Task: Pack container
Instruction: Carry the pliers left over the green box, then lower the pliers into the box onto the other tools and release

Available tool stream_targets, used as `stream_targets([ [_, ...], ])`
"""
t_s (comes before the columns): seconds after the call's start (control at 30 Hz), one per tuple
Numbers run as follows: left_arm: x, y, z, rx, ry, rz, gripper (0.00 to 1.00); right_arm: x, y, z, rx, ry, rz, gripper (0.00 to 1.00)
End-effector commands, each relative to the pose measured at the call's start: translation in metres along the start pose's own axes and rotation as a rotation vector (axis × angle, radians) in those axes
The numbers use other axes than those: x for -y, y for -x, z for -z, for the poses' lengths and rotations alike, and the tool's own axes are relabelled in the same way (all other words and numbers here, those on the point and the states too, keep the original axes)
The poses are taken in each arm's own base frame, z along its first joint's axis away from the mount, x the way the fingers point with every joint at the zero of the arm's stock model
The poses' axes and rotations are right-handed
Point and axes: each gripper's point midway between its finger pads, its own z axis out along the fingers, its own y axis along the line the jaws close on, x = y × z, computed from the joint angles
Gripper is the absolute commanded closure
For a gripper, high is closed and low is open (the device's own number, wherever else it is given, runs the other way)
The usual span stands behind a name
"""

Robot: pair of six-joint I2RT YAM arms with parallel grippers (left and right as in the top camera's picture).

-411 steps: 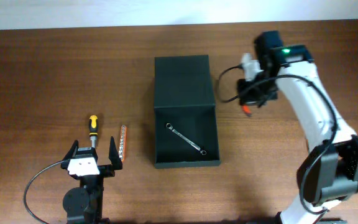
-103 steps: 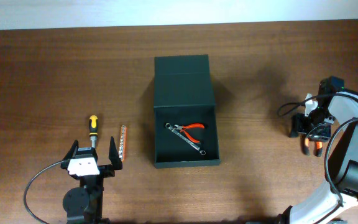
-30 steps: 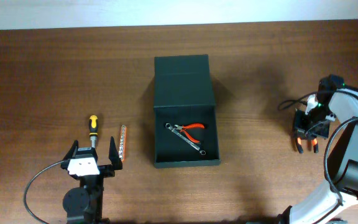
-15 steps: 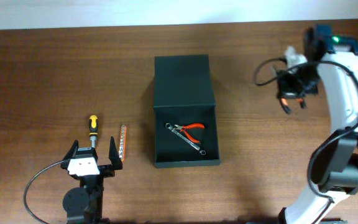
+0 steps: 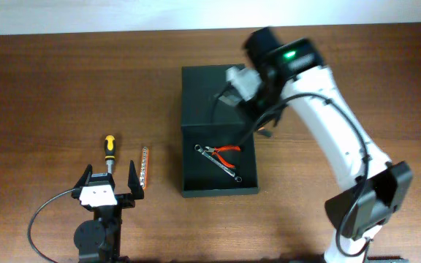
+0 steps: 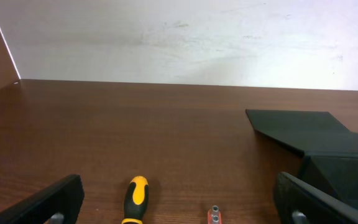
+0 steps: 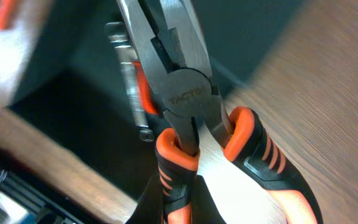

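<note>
Watching the right pincer [image 5: 258,120], I am seeing it clenched on a pair of orange-and-black-handled pliers [image 7: 185,93], hovering over the right edge of the container [image 5: 203,98]. The container is sitting open mid-table [image 5: 50,88], its flap lid lying flat on the far side, with small orange pliers [image 5: 226,150] and a wrench [image 5: 221,166] lying inside. The left pincer [image 5: 110,175] is resting released beside a yellow-handled screwdriver [image 5: 110,150] and an orange bit strip [image 5: 145,168].
</note>
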Motion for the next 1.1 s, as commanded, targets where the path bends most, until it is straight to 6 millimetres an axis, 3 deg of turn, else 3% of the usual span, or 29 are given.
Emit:
stream_targets([
  [0.0,0.0,-0.001,0.0,0.003,-0.002,-0.012,0.01,-0.036,0.012,0.007,0.044,0.02,0.093,0.96],
  [0.1,0.0,-0.001,0.0,0.003,-0.002,-0.012,0.01,-0.058,0.018,0.003,0.058,0.027,0.142,0.96],
  [0.27,0.0,-0.001,0.0,0.003,-0.002,-0.012,0.01,-0.075,0.029,-0.004,0.087,0.031,0.136,0.96],
  [0.47,0.0,-0.001,0.0,0.003,-0.002,-0.012,0.01,-0.057,0.029,-0.017,0.051,-0.051,-0.039,0.96],
  [0.73,0.0,-0.001,0.0,0.003,-0.002,-0.012,0.01,-0.055,0.027,-0.036,0.004,-0.05,-0.136,0.96],
  [1.07,0.0,-0.001,0.0,0.004,-0.002,-0.012,0.01,-0.051,-0.003,-0.067,-0.121,-0.055,-0.174,0.96],
])
